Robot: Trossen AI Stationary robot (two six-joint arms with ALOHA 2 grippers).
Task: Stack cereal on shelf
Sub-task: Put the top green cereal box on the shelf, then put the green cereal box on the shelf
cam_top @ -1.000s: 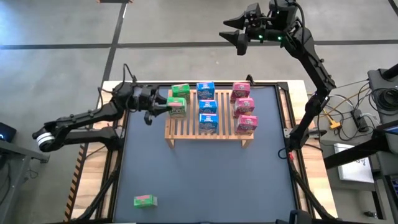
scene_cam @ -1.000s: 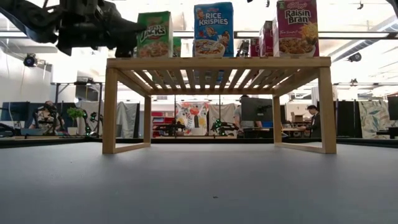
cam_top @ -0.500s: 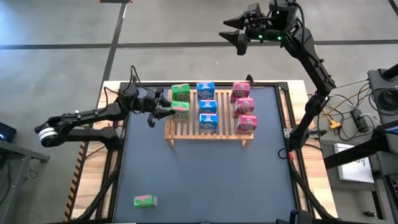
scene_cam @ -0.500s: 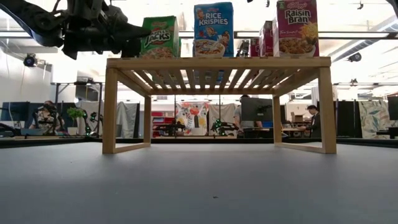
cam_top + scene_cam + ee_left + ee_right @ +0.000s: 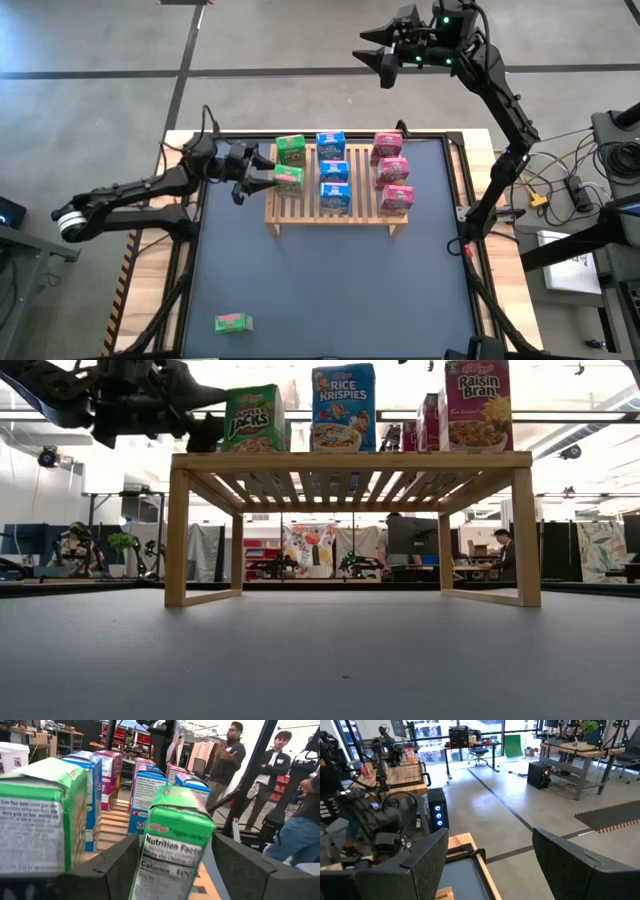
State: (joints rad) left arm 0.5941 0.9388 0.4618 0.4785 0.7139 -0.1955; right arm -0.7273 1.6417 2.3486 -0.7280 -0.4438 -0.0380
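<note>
The light-wood shelf (image 5: 362,190) (image 5: 350,460) stands at the table's far middle. On its slats stand two green boxes (image 5: 290,150), three blue boxes (image 5: 333,170) and three pink boxes (image 5: 392,170). The nearer green box (image 5: 288,179) (image 5: 254,419) (image 5: 172,845) stands upright on the shelf's left end. My left gripper (image 5: 267,172) (image 5: 205,432) is open at the shelf's left edge, one finger on either side of that box. Another green box (image 5: 232,322) lies flat on the table near its front left. My right gripper (image 5: 385,55) is open and empty, high beyond the far edge.
The dark tabletop (image 5: 340,290) lies bare in front of the shelf except for the lying green box. Cables and stands crowd the right side (image 5: 570,190). Several people (image 5: 280,780) stand in the room beyond the table.
My left gripper carried the nearer green box a little toward the table's right, over the shelf's left end, then drew slightly back toward the left edge. The box now stands on the slats in front of the other green box.
</note>
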